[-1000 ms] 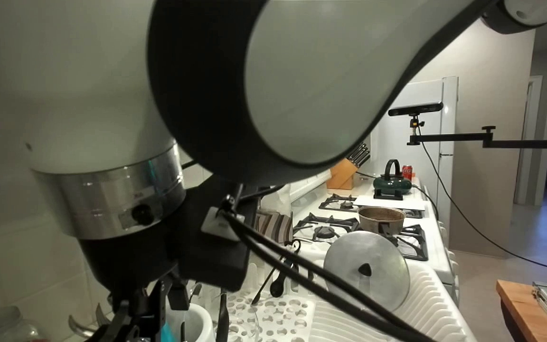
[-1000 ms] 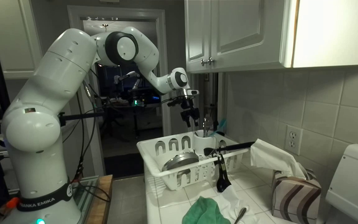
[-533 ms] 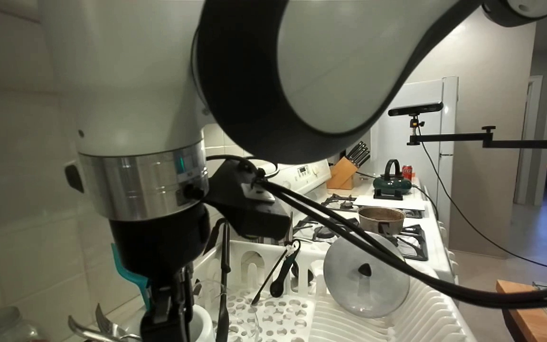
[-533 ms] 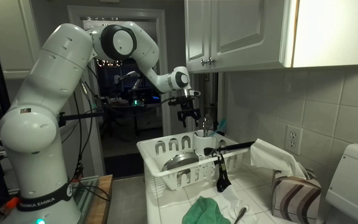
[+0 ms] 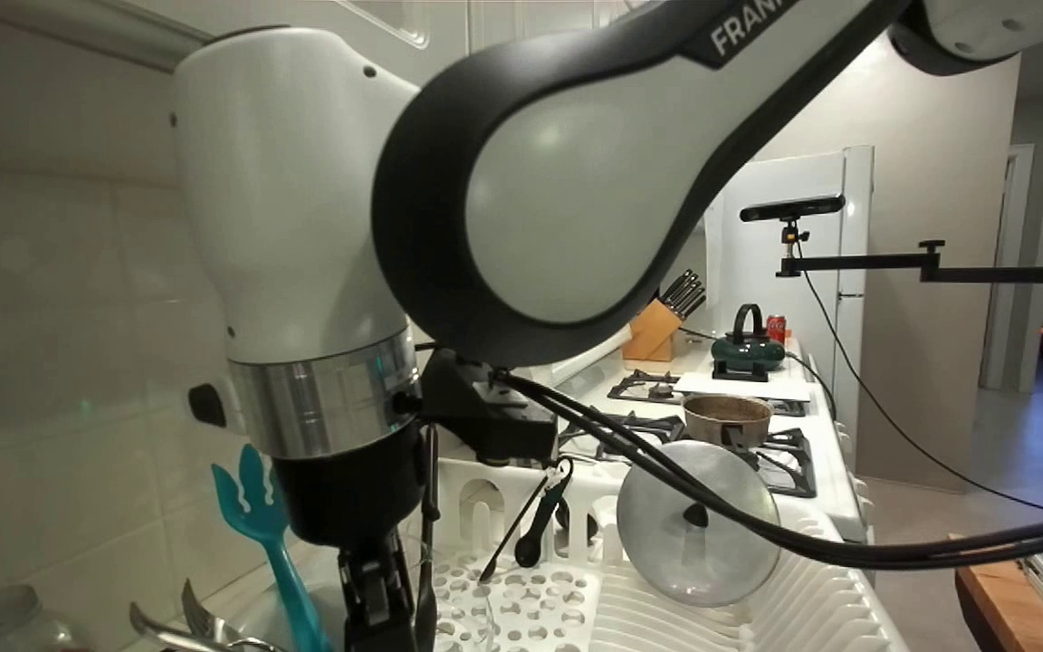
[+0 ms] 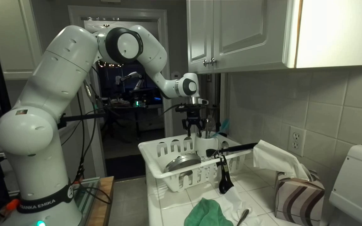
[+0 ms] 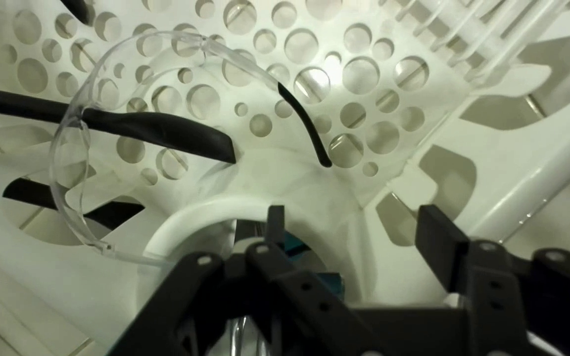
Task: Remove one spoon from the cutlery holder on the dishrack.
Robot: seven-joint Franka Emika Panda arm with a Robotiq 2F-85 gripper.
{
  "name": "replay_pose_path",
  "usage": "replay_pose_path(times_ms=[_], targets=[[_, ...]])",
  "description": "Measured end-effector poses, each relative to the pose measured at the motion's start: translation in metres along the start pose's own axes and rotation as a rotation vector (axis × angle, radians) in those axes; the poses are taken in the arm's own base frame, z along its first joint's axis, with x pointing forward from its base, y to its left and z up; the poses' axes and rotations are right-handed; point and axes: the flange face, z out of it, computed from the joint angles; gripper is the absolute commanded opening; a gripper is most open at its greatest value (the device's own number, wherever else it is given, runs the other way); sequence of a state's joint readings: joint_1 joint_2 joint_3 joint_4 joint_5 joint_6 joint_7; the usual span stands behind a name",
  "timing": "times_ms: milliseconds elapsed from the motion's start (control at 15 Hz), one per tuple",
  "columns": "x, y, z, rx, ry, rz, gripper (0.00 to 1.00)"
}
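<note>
My gripper (image 7: 356, 235) is open with nothing between its fingers. In the wrist view, its left finger overlaps the opening of the white cutlery holder (image 7: 227, 205); its right finger is over the rack's side wall. In an exterior view the holder (image 6: 206, 147) stands in the back corner of the white dishrack (image 6: 149, 158), with the gripper (image 6: 194, 133) just beside and above its rim. Metal cutlery (image 5: 200, 618) and a teal fork-shaped utensil (image 5: 282, 554) stick out. Metal handles (image 7: 238, 336) also show in the wrist view. I cannot tell which is a spoon.
A metal lid (image 5: 693, 552) leans in the rack. A black utensil (image 7: 166, 129) and a clear curved frame with a black tip (image 7: 305, 123) lie near the holder. A tissue box (image 6: 298, 196) and green cloth (image 6: 207, 213) are on the counter. Cabinets (image 6: 247, 37) hang above.
The wrist has turned, so the fingers look more spread in an exterior view. The gripper has then moved lower and closer to the cutlery holder. The teal utensil has come into fuller view.
</note>
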State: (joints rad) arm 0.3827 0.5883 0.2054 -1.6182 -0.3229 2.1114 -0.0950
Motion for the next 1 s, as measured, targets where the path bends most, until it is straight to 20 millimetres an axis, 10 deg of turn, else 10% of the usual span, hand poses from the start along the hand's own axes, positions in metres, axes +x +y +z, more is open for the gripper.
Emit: replay_pose_path(times_ms=[533, 1000], targets=[[0.010, 0.004, 0.002, 0.002, 0.011, 0.004, 0.64], [0.018, 0.004, -0.004, -0.001, 0.030, 0.005, 0.06]])
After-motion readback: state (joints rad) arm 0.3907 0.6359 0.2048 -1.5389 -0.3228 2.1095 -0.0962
